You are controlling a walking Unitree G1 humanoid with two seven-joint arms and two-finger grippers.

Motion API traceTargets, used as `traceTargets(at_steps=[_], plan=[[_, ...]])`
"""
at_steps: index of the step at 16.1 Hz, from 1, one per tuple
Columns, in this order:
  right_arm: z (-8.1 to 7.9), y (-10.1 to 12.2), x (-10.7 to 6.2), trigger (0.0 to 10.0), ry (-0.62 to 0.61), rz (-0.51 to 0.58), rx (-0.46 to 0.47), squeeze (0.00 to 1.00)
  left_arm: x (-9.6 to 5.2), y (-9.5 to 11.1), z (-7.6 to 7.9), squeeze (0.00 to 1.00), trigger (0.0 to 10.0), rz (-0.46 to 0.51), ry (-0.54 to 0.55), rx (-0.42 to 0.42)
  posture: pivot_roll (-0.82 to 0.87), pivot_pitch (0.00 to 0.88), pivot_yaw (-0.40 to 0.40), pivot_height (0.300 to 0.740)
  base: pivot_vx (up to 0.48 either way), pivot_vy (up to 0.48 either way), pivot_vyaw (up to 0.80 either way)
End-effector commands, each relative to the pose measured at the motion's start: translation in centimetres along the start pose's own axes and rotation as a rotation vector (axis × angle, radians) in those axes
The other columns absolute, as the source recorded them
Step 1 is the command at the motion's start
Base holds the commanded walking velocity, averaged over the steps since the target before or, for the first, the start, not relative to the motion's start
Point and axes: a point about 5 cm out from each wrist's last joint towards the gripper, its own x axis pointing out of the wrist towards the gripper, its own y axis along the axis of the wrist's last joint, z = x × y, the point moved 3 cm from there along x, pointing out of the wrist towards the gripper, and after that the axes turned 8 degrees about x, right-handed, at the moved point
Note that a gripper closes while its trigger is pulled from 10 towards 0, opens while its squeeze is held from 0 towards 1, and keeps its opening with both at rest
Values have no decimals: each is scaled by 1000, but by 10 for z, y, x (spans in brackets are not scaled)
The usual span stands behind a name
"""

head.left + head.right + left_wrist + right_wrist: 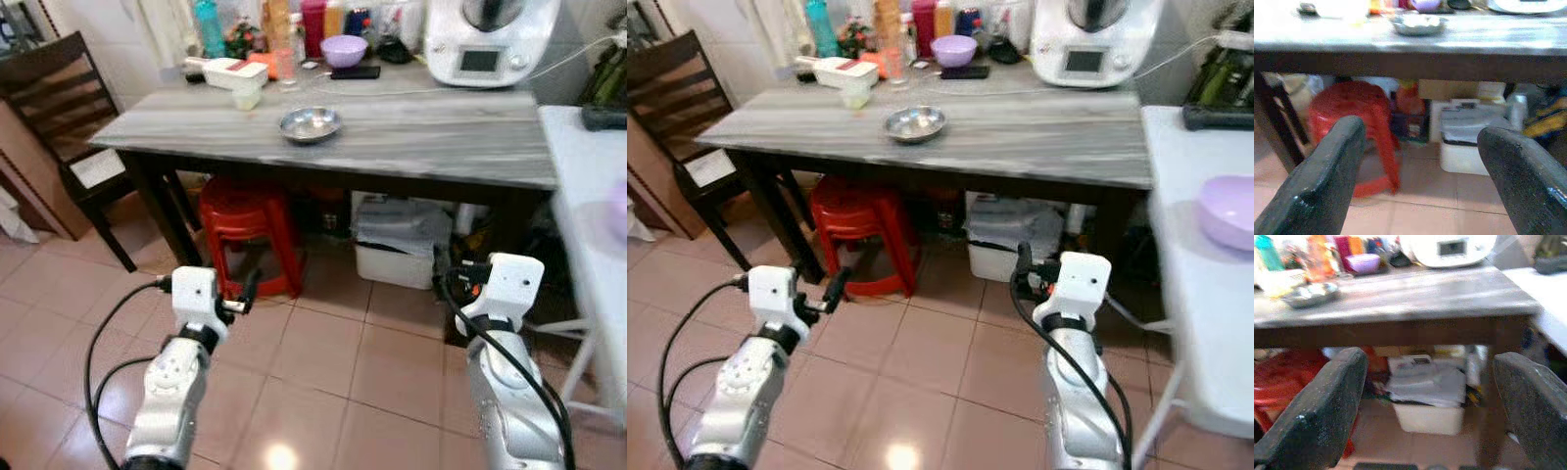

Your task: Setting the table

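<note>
Nearest, the left gripper and right gripper hover high over the floor tiles, fingers apart and empty. Farther off, the steel bowl sits mid-bench; it is probably light, rigid and slick, best pinched across its rim.

A grey streaked tabletop is seen, with a silver steel bowl and a lilac bowl. A red stool and terracotta floor tiles are shown beneath.
</note>
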Motion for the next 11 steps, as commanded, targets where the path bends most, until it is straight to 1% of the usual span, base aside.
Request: traceTargets(at_steps=[1,4,11], plan=[[0,3,2,10000,-5,7,4,0,2,3,1,0,10000,11,-15,7,-80,13,98,740,0,-352,0],[1,3,2,10000,-5,8,5,0,2,4,2,0,10000,12,-15,5,-80,14,97,740,0,-354,-731],[-2,5,3,10000,8,15,6,0,3,4,3,0,10000,13,-17,1,-79,11,98,740,0,-354,0]])
